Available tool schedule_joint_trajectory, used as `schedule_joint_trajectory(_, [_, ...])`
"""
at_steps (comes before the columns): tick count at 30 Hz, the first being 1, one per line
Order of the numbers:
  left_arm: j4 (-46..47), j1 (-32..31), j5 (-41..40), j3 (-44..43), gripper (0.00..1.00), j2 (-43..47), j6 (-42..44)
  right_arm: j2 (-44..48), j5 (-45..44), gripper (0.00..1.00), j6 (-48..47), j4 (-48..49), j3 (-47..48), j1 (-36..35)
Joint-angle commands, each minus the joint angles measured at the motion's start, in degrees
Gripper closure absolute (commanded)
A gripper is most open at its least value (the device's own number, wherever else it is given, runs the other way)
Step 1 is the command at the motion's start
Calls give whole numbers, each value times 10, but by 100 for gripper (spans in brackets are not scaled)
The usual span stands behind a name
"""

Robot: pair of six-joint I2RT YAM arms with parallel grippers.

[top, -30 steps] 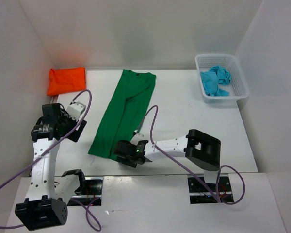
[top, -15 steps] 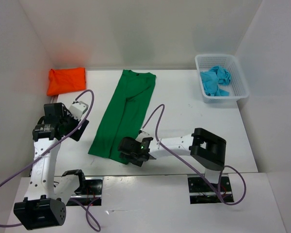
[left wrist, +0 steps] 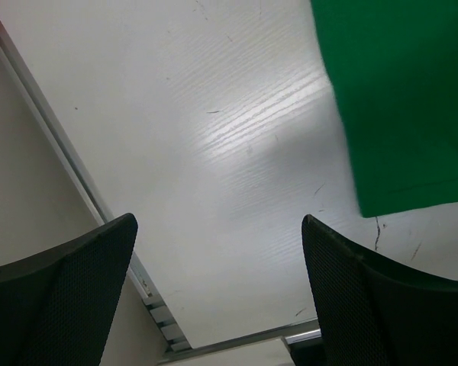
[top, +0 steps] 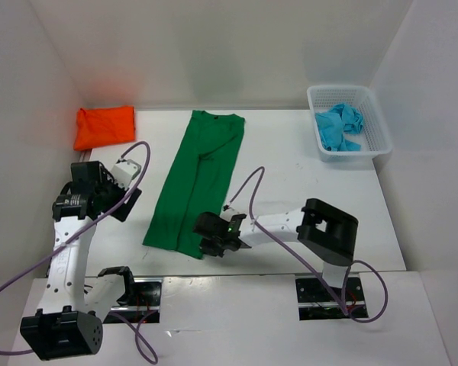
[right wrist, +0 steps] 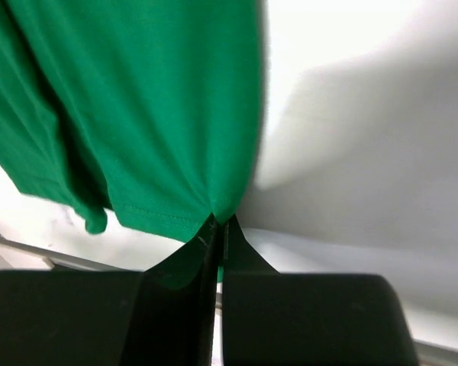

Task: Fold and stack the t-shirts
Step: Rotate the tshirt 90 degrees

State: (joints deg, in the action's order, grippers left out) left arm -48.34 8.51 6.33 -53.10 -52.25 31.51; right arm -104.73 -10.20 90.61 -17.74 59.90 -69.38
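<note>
So the right pincer point(right wrist: 217, 223) is clamped tight on the hem of the green t-shirt point(top: 202, 171), right at the shirt's near right corner, close to the near edge of the desk point(top: 290, 168). The green one is folded into a long narrow strip, running at a slant from the middle of the far edge down toward the near edge. The left pincer point(left wrist: 217, 229) hangs wide open over bare desk by the left edge, with nothing between its fingers and the green shirt's corner just off to its side. The orange t-shirt point(top: 104, 126) sits folded in the far left corner. The turquoise t-shirt point(top: 338, 127) is crumpled up inside the white basket point(top: 379, 130) in the far right corner.
</note>
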Motion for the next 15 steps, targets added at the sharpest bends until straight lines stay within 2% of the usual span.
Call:
schedule_joint_trajectory(1, [12,-10,21,-21,5,23,46,71,-19,100,9,-62,-70,8])
schedule_joint_trajectory(3, [12,-26,43,-32,5,45,88,141,-19,100,9,-70,-126,16])
schedule_joint_trajectory(4, [7,-32,61,-32,5,57,171,163,-19,100,0,-70,-144,22])
schedule_joint_trajectory(6, [7,-48,114,-22,2,121,279,191,9,100,-41,-70,-183,43])
schedule_joint_trajectory(7, [7,-60,135,-10,0,152,406,198,9,98,-53,-70,-183,43])
schedule_joint_trajectory(8, [1,-67,175,21,0,213,467,198,17,82,-86,-84,-183,43])
schedule_joint_trajectory(9, [-10,-77,191,33,0,235,518,192,25,67,-103,-91,-176,43])
schedule_joint_trajectory(10, [-17,-102,206,41,0,251,596,177,32,55,-121,-92,-170,43])
schedule_joint_trajectory(11, [-27,-115,227,58,0,267,635,171,32,44,-144,-98,-159,43])
schedule_joint_trajectory(13, [-67,-143,248,77,0,274,744,166,38,38,-156,-98,-153,43])
schedule_joint_trajectory(15, [-112,-162,280,102,0,267,800,173,38,35,-163,-105,-147,43])
